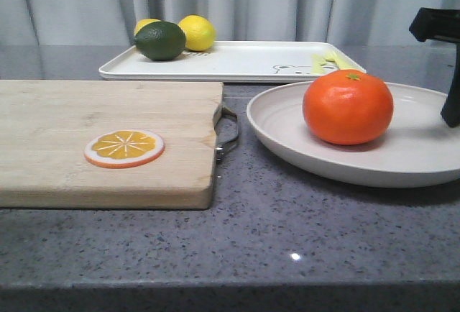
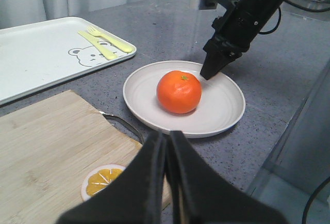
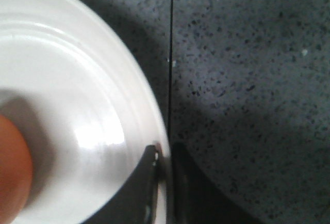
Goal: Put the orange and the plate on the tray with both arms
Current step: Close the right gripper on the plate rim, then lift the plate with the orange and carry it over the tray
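The right gripper (image 3: 164,154) is clamped on the rim of the plate (image 3: 77,79), one finger inside the rim and one outside. The orange (image 2: 179,91) sits in the middle of the plate, just beside that gripper. The left gripper (image 2: 167,140) hangs above the board (image 2: 46,146) with its fingers pressed together, holding nothing; the plate lies ahead of it. The tray (image 1: 244,60) lies beyond the plate, well apart from both grippers.

The front view sits low and close at the counter (image 1: 287,254) edge, facing the curtain. The left wrist view looks obliquely from above; the right wrist view hangs very near. All share the plate (image 1: 424,154).
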{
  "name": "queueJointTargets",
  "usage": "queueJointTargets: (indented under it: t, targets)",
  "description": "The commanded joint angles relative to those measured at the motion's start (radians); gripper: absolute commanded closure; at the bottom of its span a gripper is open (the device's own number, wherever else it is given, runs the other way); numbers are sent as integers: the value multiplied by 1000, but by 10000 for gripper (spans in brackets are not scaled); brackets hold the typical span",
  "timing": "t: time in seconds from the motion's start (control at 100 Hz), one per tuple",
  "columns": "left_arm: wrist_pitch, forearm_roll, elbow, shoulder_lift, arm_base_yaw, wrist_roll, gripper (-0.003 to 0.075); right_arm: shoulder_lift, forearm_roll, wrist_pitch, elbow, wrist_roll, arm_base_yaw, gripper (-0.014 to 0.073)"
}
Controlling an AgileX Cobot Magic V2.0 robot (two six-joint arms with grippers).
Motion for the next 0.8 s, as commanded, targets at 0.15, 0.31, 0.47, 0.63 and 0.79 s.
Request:
queueJointTargets:
  t: [0.15,0.31,0.47,0.63,0.79]
  targets:
    - [-79,-4,-25,1,-3,3,740,-28,-10,-14,-26,-15,-1,641]
    - [-79,-4,-25,1,-3,3,740,-32,21,-6,-50,-15,-1,641]
    - [-79,-4,-25,1,-3,3,740,-31,95,-12,-114,-16,-1,649]
    - [-79,-4,-25,1,-3,3,740,-28,105,-8,-206,-16,-1,649]
    - [-79,-4,-25,1,-3,3,740,6,112,-7,-311,-16,-1,649]
